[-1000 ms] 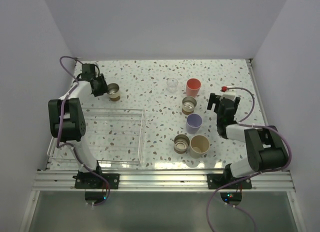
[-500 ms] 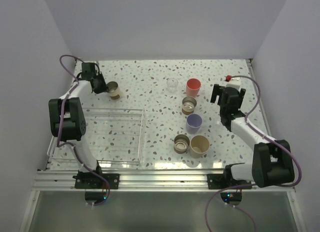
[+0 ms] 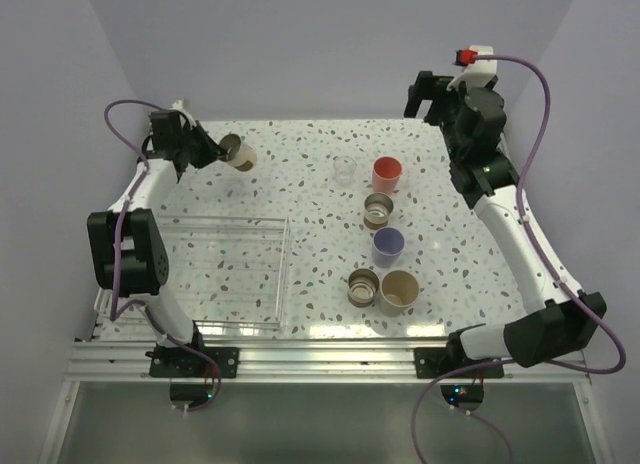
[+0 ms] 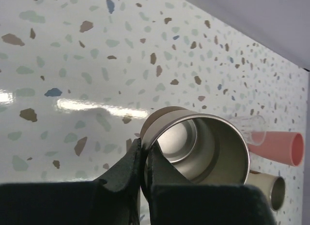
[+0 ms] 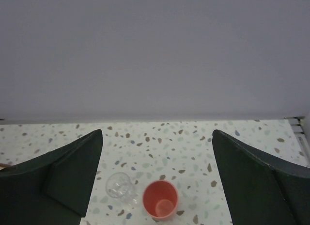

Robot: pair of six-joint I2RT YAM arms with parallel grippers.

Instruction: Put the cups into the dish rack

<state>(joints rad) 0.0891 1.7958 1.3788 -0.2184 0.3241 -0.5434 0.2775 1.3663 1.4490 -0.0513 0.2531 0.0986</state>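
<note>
A: Firstly, what does the white speckled worktop [image 3: 300,149] carry?
B: Near left, the clear plastic rectangular dish rack [image 3: 283,274].
A: Pincers?
B: The left pincer [image 4: 144,152] is clamped on the rim of a tilted metallic tan-banded cup [image 4: 203,147], lifted over the far-left worktop, outside the rack. The right pincer [image 3: 428,99] hangs with jaws apart by the back wall. Smaller: a coral red tumbler [image 3: 386,172] and a cream-beige tumbler [image 3: 399,292] stand mid-right.

White rectangular tabletop with brown, grey and blue terrazzo specks [image 3: 300,154], boxed on its left, far and right edges by plain matte lavender-grey walls [image 3: 320,44]. Silver aluminium extrusion rail [image 3: 320,359] runs along near edge. Bright light glare [image 3: 330,331] on surface beside near edge.
</note>
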